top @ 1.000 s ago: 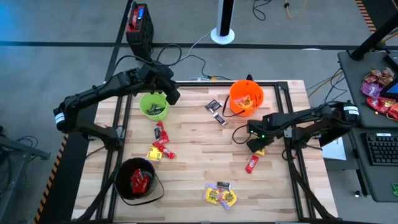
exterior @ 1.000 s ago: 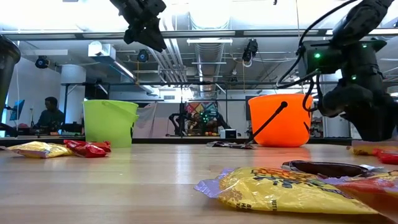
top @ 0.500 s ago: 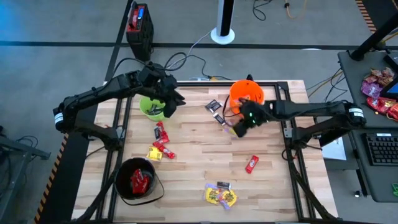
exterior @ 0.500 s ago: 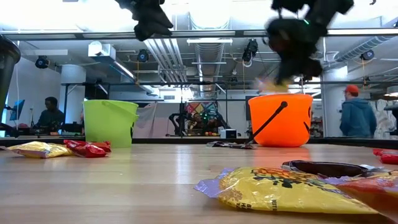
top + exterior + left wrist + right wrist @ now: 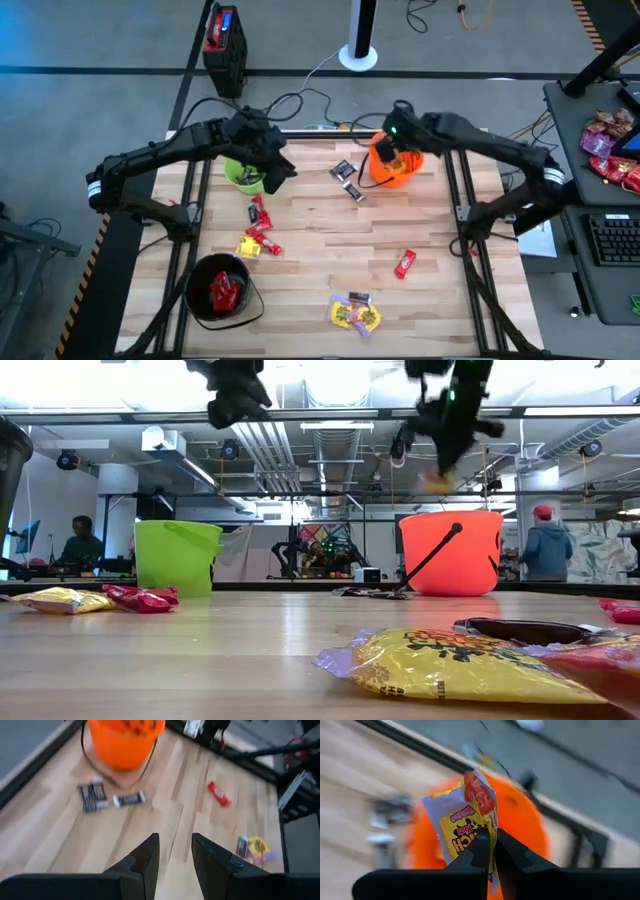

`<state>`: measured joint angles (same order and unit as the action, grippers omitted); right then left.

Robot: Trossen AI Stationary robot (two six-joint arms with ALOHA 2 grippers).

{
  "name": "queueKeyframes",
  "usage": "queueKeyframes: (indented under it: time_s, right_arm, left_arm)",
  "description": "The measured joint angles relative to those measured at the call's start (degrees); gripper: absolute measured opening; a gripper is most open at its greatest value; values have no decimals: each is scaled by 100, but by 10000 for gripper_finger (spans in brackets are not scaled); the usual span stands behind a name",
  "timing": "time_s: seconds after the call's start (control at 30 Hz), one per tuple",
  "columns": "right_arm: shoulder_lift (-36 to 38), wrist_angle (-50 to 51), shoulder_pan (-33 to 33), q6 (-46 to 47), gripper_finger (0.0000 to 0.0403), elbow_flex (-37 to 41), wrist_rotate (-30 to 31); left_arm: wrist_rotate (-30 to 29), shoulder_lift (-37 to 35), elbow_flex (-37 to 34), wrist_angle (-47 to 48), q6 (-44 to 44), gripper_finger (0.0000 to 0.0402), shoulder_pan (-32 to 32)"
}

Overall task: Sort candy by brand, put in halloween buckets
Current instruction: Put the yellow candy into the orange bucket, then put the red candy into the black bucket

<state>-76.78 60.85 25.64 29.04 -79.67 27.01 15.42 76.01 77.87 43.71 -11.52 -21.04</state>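
Step in hand: the right gripper (image 5: 491, 851) hangs over the orange bucket (image 5: 396, 160) at the far edge of the bench (image 5: 320, 260), its fingers clenched on a yellow candy packet (image 5: 467, 832) with a red corner.
Doing it well: the packet seems to sit over the bucket's mouth, so a release from straight above the middle, low enough that it cannot flutter past the rim, looks the safest. The thin handle (image 5: 432, 558) droops on the near side; best to stay clear of it.
Match: yellow wrappers seem to lie in this bucket already, so it fits the brand.
Left gripper: the left gripper (image 5: 173, 851) hovers above the lime green bucket (image 5: 246, 172) with its fingers parted and nothing between them.
Left to sort: dark bars (image 5: 348, 179) beside the orange bucket, red and yellow pieces (image 5: 257, 229) near the green one, a lone red bar (image 5: 404, 264), and a yellow cluster (image 5: 355, 313) at the near edge.
Black bucket: the black bucket (image 5: 217, 289) holds red wrappers at the near left corner.
Hard to make out: the right wrist view is smeared, so the packet's print is only partly readable, and its height over the rim is uncertain. The arm covers part of the orange bucket from above. The green bucket's contents are half hidden.
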Motion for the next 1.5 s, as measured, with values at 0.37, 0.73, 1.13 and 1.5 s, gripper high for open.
queueKeyframes:
  time_s: [0.37, 0.73, 1.13, 1.5]
  right_arm:
    - [-1195, 875, 740, -337, 84, -360, -643]
    - [-547, 965, 634, -803, 161, -714, -3517]
    - [858, 1718, -1675, 3284, 185, 599, -4484]
    - [225, -244, -3765, 6523, 196, 2510, -3940]
  left_arm:
    - [-653, 4, 0, 710, -348, 98, 19]
    - [-792, 4, 0, 693, -159, 98, 114]
    - [-1672, 7, 0, 491, 918, 98, 111]
    - [-2544, 30, 0, -195, 2192, 98, 104]
